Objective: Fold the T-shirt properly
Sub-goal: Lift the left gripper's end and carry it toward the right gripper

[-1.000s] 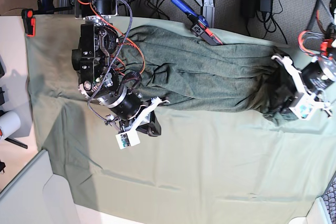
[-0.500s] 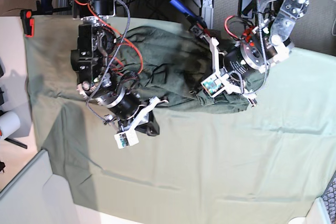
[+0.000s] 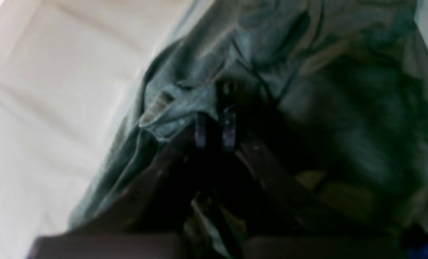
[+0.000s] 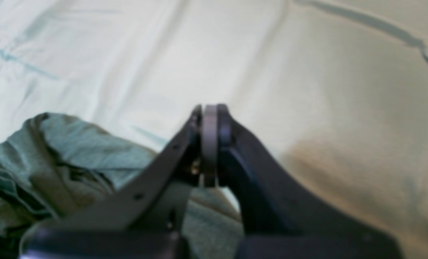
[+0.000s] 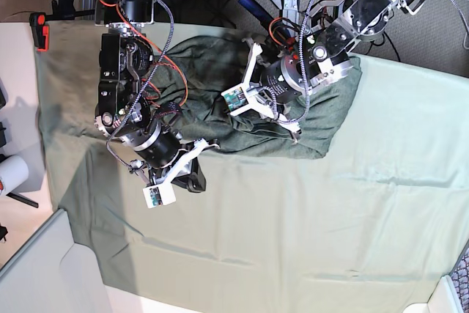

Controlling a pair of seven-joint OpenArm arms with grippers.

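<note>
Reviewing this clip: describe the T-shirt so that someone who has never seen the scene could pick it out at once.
Start from the pale mint-green table cloth that covers the table. Along its far edge, between the two arms, lies a bunched, wrinkled heap of fabric: the T-shirt. The left gripper is pinching a fold of it. Its darker, heathered olive green sets it apart from the smoother, paler cloth beneath.

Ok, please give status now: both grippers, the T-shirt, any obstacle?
Left gripper shut on T-shirt edge. Right gripper shut, empty, over table cloth. T-shirt bunched, unfolded. No obstacle seen.
</note>
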